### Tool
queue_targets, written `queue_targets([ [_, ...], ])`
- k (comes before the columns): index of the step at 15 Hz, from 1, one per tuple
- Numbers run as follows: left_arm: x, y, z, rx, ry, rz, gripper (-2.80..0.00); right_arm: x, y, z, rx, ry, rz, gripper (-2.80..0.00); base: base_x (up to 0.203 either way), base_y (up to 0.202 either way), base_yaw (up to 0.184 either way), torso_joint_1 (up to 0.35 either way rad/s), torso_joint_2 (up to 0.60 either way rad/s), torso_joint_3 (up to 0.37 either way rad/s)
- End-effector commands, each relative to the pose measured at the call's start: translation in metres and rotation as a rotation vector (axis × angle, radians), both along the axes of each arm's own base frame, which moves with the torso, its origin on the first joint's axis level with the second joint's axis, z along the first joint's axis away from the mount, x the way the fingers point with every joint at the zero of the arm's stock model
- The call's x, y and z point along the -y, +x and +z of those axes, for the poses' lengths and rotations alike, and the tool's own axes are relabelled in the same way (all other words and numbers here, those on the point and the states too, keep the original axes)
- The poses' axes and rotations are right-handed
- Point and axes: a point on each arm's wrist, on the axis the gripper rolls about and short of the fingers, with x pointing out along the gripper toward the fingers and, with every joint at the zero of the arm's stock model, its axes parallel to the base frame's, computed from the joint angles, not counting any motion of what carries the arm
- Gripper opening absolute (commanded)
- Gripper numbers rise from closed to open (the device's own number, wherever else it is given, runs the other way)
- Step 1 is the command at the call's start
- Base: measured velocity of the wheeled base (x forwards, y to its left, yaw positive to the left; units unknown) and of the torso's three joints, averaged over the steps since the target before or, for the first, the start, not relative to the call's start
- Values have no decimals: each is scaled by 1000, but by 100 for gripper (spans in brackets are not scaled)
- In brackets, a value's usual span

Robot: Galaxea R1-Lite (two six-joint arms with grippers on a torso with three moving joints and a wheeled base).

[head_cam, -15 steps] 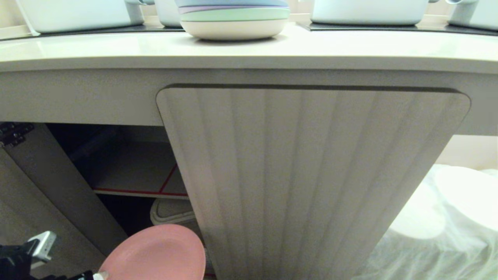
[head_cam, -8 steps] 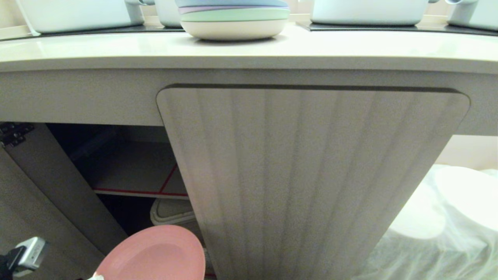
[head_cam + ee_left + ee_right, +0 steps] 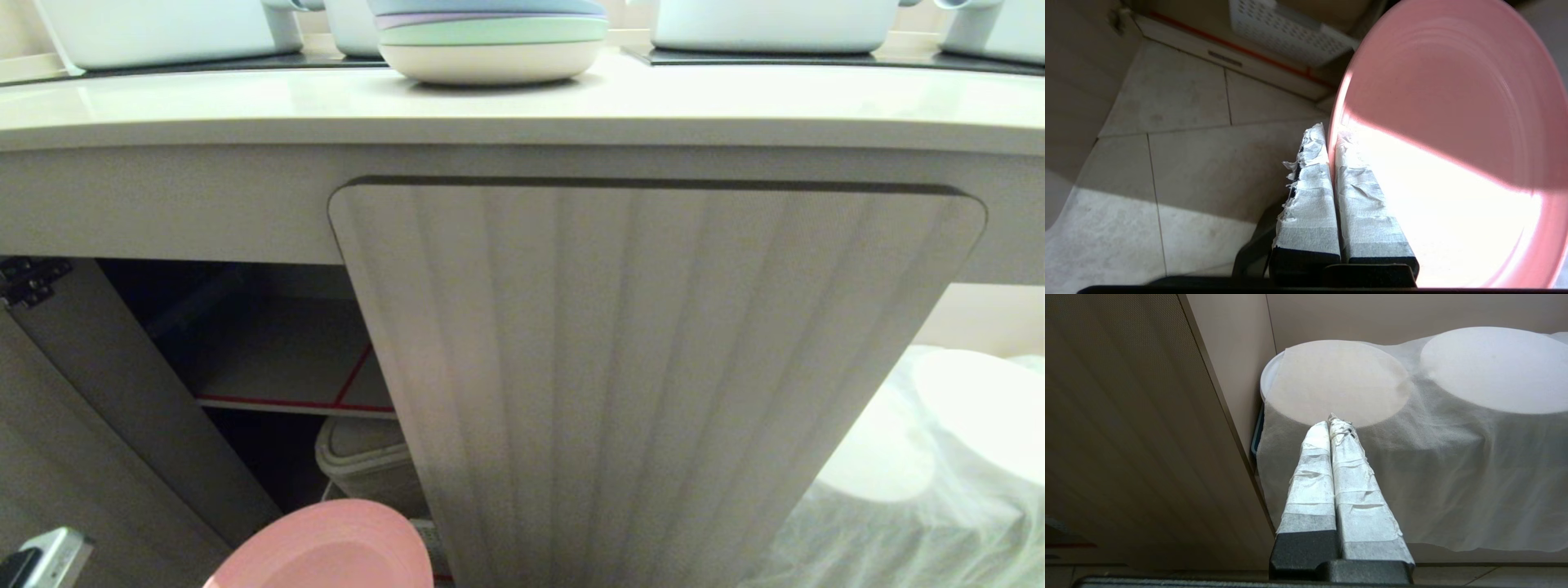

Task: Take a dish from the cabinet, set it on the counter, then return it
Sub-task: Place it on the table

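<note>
The dish [image 3: 326,547], a pink plate, hangs low in front of the open left side of the cabinet [image 3: 269,351], at the head view's lower edge. In the left wrist view my left gripper [image 3: 1331,134] is shut on the rim of the dish [image 3: 1453,102], one taped finger on each side, and the plate stands on edge above the floor tiles. Only a silver piece of the left wrist [image 3: 45,555] shows in the head view. My right gripper [image 3: 1333,422] is shut on nothing, parked beside the cabinet's right side. The counter [image 3: 245,102] runs across the top.
A stack of plates [image 3: 490,41] and pale pots stand on the counter. The right fluted door [image 3: 637,367] is closed; the left door [image 3: 98,408] hangs open. A white perforated basket [image 3: 1290,32] sits under the red-edged shelf [image 3: 286,403]. Cloth-covered round things [image 3: 1339,379] lie at right.
The dish has sunk toward the head view's lower edge with my left gripper, whose wrist has dropped almost out of sight. More of the white basket behind it now shows.
</note>
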Motion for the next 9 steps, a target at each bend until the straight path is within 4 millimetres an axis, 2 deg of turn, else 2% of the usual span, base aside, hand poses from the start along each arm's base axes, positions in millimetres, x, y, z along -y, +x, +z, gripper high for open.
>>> queue_targets([
  [1, 1, -14, 3, 29, -7, -37, -280, 0, 0, 0, 0, 0, 0, -280, 0, 0, 0, 0, 0, 0],
  [4, 1, -24, 2, 10, -29, -62, -280, 0, 0, 0, 0, 0, 0, -280, 0, 0, 0, 0, 0, 0],
  [9, 1, -24, 2, 2, -44, -77, -280, 0, 0, 0, 0, 0, 0, -280, 0, 0, 0, 0, 0, 0],
])
